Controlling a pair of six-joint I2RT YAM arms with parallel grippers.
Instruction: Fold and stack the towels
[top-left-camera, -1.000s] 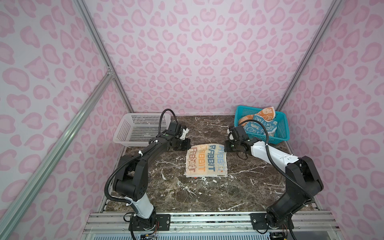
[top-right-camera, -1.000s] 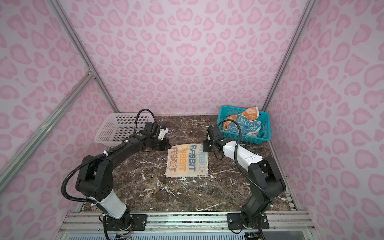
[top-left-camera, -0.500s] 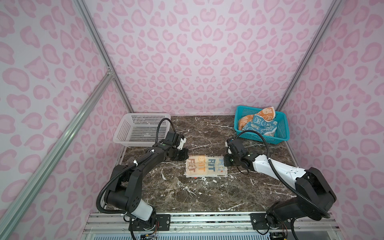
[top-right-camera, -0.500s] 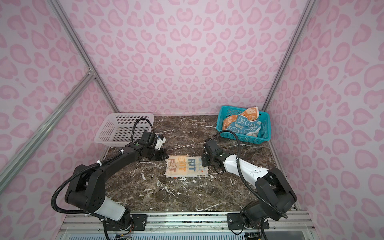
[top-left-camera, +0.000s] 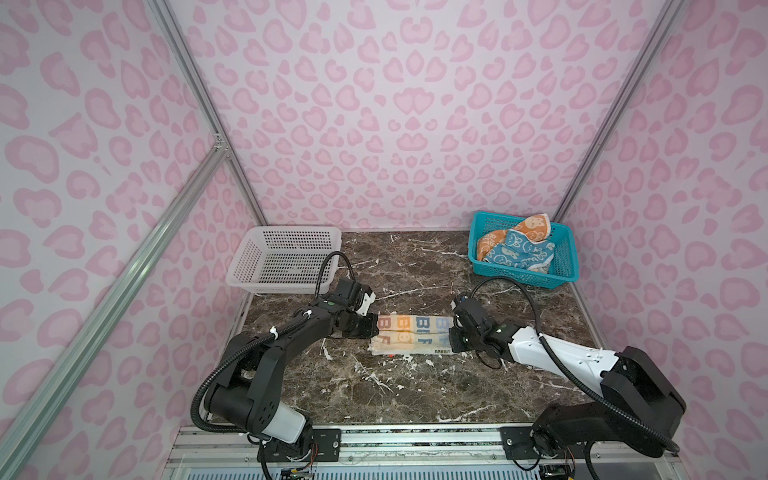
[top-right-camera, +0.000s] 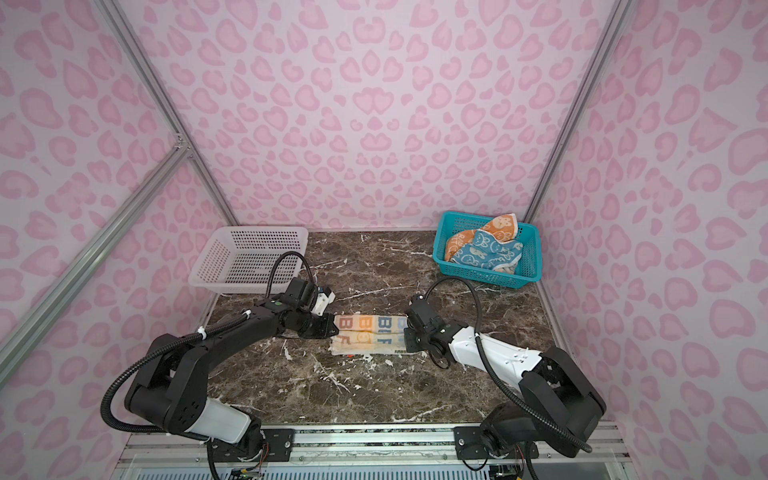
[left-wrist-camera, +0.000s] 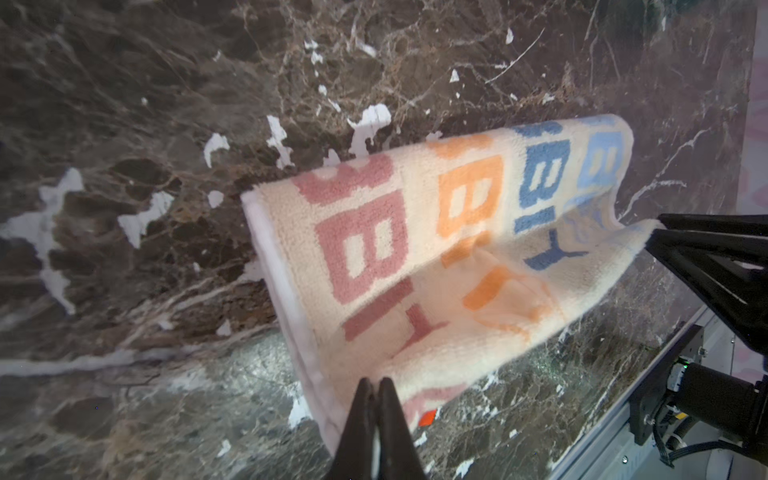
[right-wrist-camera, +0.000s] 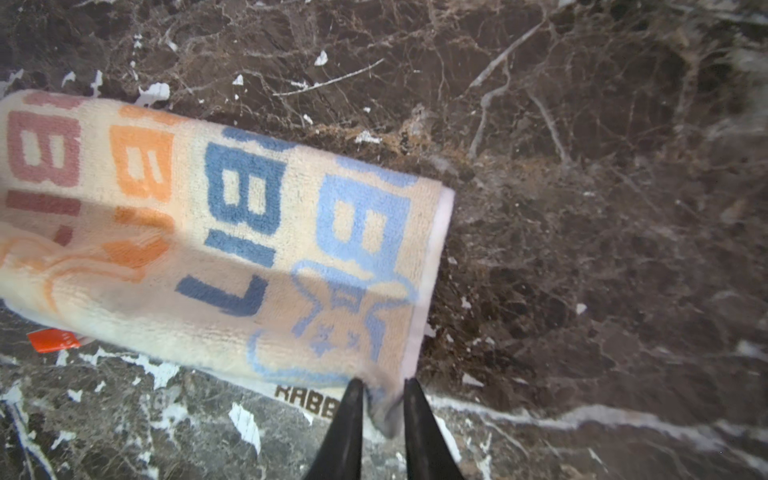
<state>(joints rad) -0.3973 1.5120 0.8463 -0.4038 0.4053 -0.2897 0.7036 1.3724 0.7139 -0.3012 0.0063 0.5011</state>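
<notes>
The cream towel with RABBIT lettering lies folded in half as a long strip on the marble table, mid-way between the arms. My left gripper is at its left end, shut on the cloth's corner. At the right end, my right gripper has its jaws a little apart, and the towel's corner hangs loosely between them. The orange towel and the blue towel lie crumpled in the teal basket at the back right.
An empty white basket stands at the back left, just behind my left arm. Pink patterned walls close the table on three sides. A metal rail runs along the front edge.
Both grippers came toward the front with the towel's far edge, laying it over the near half. The right jaws, pinched before, now stand slightly apart.
</notes>
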